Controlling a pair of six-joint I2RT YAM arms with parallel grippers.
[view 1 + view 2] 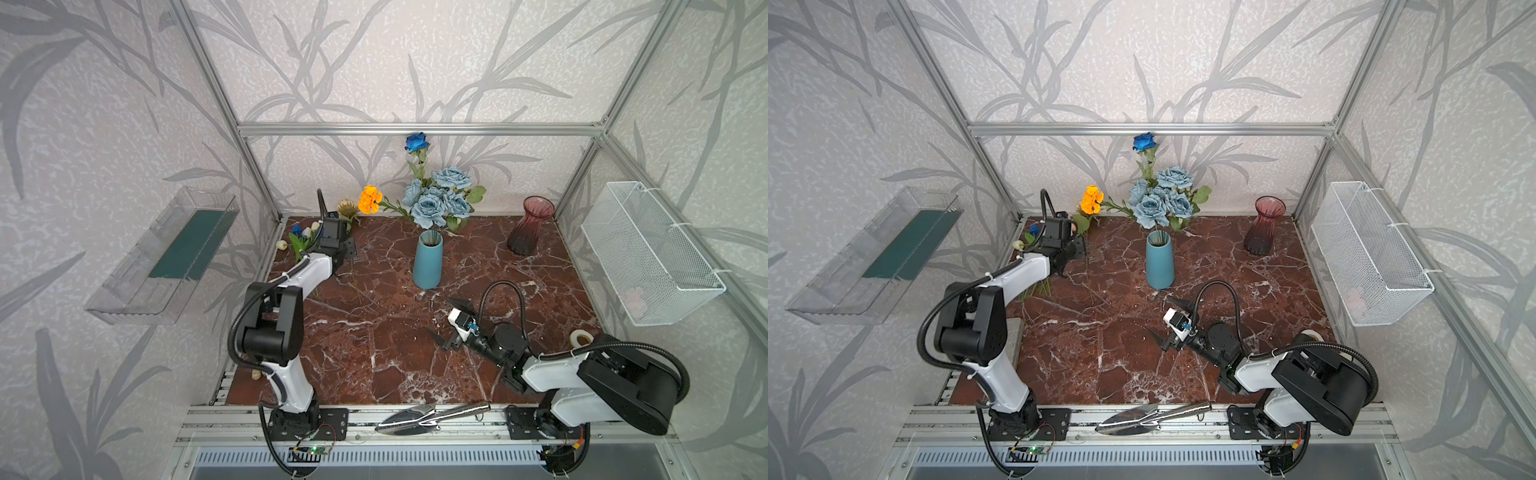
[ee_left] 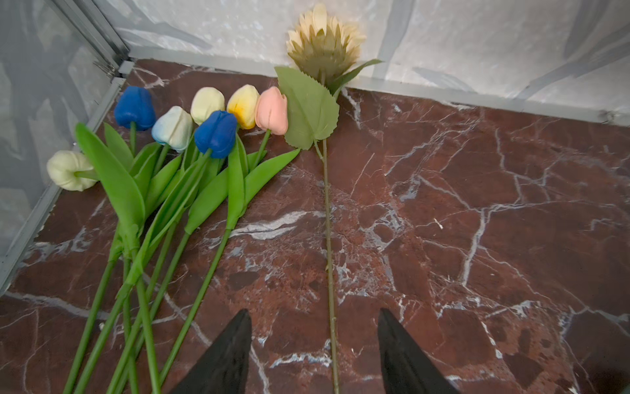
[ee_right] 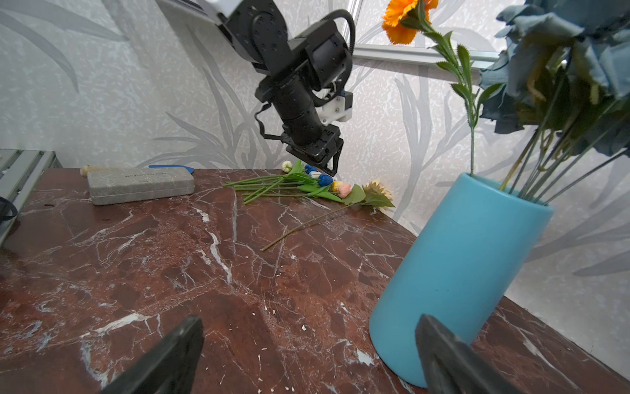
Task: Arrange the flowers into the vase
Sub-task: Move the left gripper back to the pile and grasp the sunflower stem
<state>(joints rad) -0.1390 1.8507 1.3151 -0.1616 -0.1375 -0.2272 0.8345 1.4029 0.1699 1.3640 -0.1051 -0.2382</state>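
Observation:
A blue vase (image 1: 428,262) stands mid-table and holds a dark blue rose (image 1: 417,142), a dusty-blue rose bunch (image 1: 440,199) and an orange marigold (image 1: 370,199). Several small tulips (image 2: 204,116) in blue, white, yellow and pink lie in the far left corner. Beside them lies a cream sunflower (image 2: 324,37). My left gripper (image 2: 314,310) hovers open over that corner; the sunflower's thin stem (image 2: 329,238) runs between its fingers, untouched. My right gripper (image 3: 309,318) is open and empty, low over the table just in front of the blue vase (image 3: 470,273).
A dark red glass vase (image 1: 530,226) stands at the back right. A white wire basket (image 1: 648,253) hangs on the right wall, a clear bin (image 1: 166,253) on the left. A metal trowel (image 1: 432,415) lies on the front rail. A grey case (image 3: 139,184) lies left.

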